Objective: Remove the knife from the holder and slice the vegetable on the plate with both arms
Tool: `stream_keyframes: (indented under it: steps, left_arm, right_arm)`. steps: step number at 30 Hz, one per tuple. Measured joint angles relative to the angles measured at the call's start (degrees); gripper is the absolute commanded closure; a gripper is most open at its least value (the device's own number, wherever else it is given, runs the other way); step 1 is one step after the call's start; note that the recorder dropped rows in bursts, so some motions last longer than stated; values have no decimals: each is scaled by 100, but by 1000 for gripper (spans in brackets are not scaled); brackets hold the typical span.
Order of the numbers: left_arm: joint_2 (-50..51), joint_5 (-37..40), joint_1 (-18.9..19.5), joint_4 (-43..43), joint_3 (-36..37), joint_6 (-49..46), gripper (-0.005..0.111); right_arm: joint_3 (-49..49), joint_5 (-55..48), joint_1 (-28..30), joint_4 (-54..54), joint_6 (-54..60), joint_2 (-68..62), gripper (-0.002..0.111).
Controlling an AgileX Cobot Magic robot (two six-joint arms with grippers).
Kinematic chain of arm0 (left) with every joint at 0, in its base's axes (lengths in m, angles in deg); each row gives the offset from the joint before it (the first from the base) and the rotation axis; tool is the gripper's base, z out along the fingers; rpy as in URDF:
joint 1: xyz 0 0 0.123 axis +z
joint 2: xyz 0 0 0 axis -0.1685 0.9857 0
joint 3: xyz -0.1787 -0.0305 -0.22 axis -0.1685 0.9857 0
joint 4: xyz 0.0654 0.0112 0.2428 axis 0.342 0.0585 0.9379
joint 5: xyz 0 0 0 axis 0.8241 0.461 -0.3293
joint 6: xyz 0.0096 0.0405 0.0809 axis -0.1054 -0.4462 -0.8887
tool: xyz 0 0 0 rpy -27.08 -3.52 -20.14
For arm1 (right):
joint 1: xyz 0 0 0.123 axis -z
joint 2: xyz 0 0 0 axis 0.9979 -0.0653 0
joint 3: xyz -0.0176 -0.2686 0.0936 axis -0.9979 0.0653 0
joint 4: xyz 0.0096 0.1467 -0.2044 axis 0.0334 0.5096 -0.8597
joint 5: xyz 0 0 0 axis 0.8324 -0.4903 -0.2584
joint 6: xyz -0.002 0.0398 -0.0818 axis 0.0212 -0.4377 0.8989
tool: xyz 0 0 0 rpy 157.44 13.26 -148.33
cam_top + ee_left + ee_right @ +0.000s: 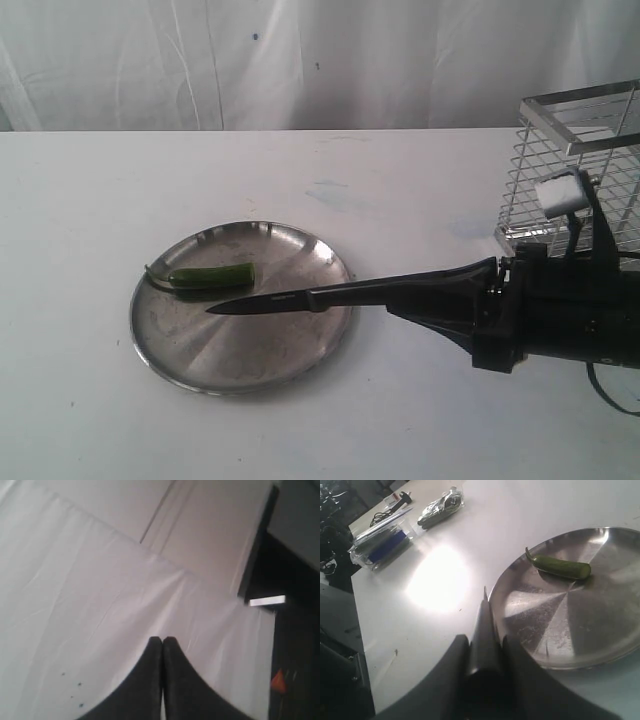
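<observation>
Right gripper (486, 642) around knife (268, 303), over plate (240, 365)

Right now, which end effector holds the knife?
The right end effector, clamped on the knife; the left end effector is shut and empty.

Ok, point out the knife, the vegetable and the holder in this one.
knife (265, 302): exterior view, on the middle of the dark blade.
vegetable (210, 277): exterior view, on the middle of its green body.
holder (530, 185): exterior view, on its wire side wall.
</observation>
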Motion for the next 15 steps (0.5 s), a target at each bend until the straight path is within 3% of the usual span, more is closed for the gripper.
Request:
stream_keyframes:
  steps: [3, 5, 7, 10, 12, 15]
  left_arm:
    - [1052, 887, 0, 2430, -978, 933, 107]
    - [1819, 1333, 0, 3956, -1312, 2407, 107]
    - [2673, 1291, 0, 5461, -1378, 4008, 107]
    - [3830, -104, 0, 7213, -1402, 5759, 107]
    - [4542, -1371, -12, 7928, -1368, 6195, 107]
    - [5225, -2211, -23, 8377, -1017, 6411, 107]
  right_arm:
    - [0, 0, 0, 0, 0, 0, 108]
    - [0, 0, 0, 0, -10, 0, 108]
    - [0, 0, 0, 0, -10, 0, 108]
    - [0, 38, 0, 0, -10, 0, 108]
    - [0, 160, 0, 0, -10, 0, 108]
    - [0, 304, 0, 0, -43, 0, 108]
